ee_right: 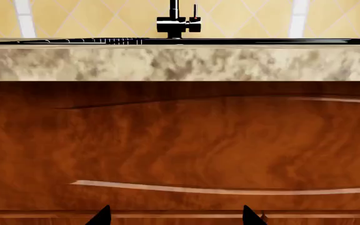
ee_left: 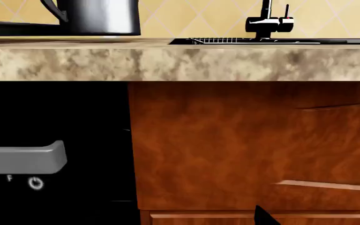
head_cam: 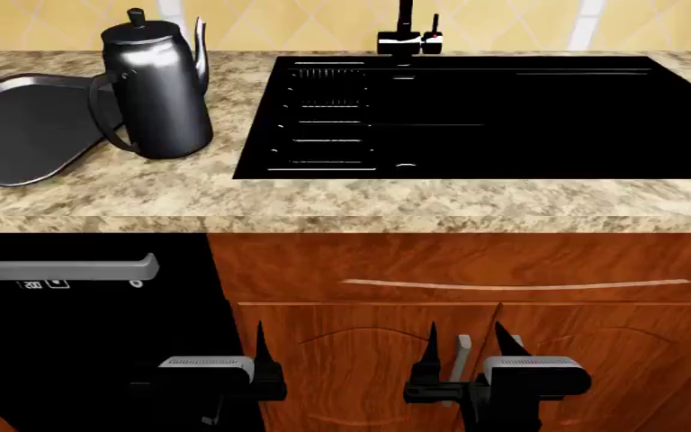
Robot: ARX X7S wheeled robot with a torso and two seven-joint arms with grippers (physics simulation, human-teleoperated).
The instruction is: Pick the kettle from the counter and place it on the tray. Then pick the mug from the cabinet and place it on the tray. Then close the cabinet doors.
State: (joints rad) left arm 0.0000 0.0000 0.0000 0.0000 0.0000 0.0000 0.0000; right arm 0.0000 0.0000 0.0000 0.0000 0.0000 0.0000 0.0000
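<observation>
The dark-grey kettle [head_cam: 154, 85] stands upright on the granite counter [head_cam: 321, 202], right beside the dark tray [head_cam: 15, 121] at the far left. Only the kettle's lower body [ee_left: 99, 16] shows in the left wrist view, above the counter edge [ee_left: 180, 63]. Both grippers hang low in front of the counter's base, well below the kettle. My left gripper [head_cam: 228, 353] [ee_left: 180, 218] shows one fingertip set wide; the other is lost against a black panel. My right gripper [head_cam: 470, 342] [ee_right: 175, 216] is open with nothing between its fingers. The mug is out of view.
A black inset sink [head_cam: 466, 117] with a dark faucet [head_cam: 408, 36] fills the counter's right part. Below are a wooden drawer front [head_cam: 514, 270] and shut wooden doors [head_cam: 358, 378]. A black appliance with a grey handle [head_cam: 58, 268] sits at the lower left.
</observation>
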